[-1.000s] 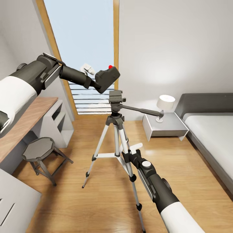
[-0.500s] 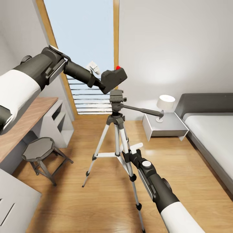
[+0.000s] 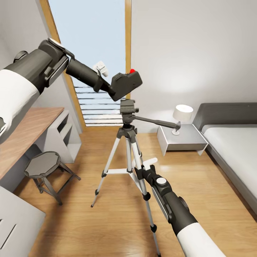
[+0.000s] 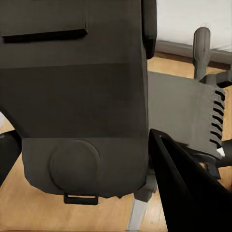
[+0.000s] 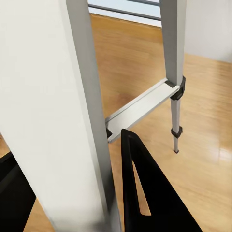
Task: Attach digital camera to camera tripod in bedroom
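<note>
L gripper [image 3: 116, 87], upper centre of frame, is clamped on the digital camera [image 3: 127, 82], held tilted just above the camera tripod [image 3: 128, 142] head, not touching yet. R gripper [image 3: 144, 166], lower centre, has its fingers either side of a tripod leg [image 5: 89, 111]; can't tell if it's actually squeezing. Best approach IMO: level the cam, centre it over the mount plate, lower slowly. Pan handle [image 3: 157, 123] sticks out right; open floor [image 3: 107, 221] all around, stool [image 3: 44, 166] well apart at lower left.

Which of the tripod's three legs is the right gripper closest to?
The leg running toward the camera, ending at the picture's bottom edge. The right gripper sits against it; the other two legs angle away left and behind.
</note>
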You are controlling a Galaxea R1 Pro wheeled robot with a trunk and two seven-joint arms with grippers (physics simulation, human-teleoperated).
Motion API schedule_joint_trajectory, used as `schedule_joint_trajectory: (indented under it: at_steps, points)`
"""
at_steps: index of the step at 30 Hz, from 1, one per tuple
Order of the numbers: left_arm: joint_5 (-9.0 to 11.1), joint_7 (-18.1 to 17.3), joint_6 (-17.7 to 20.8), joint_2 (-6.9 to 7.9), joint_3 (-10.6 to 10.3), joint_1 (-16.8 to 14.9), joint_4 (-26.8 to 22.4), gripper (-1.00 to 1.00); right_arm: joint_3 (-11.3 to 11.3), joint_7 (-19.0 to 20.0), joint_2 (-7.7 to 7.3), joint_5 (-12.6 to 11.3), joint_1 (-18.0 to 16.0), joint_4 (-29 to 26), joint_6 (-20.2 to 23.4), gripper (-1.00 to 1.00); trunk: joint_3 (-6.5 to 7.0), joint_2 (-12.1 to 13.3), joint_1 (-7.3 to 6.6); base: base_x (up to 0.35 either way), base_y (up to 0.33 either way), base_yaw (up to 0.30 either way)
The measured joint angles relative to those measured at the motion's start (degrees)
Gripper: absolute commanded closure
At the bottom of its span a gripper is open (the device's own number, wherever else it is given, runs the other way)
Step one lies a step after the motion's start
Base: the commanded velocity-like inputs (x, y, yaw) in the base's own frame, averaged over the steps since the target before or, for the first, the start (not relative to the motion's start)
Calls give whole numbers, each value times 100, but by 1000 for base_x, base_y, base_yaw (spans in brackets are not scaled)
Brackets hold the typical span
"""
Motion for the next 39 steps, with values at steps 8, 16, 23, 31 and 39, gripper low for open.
schedule_joint_trajectory:
  at_steps: [8,16,23,31,39]
  points:
    - [-77,98,31,30,5,-13,-22,100,0,0,0,-3,1,24,0,100,0,1,0,0,0,0]
    - [-318,459,46,62,33,-15,-108,100,0,-5,0,-3,1,39,0,100,0,1,0,0,0,0]
    - [-354,502,224,122,48,-15,-454,100,0,-8,0,-3,-1,52,-5,100,0,1,0,0,0,0]
    - [-361,439,615,170,46,-14,-868,100,0,-10,0,-3,0,53,-12,100,0,1,0,0,0,0]
    - [-351,-213,811,132,47,-14,-950,100,0,-8,0,-4,0,34,-2,100,0,1,0,0,0,0]
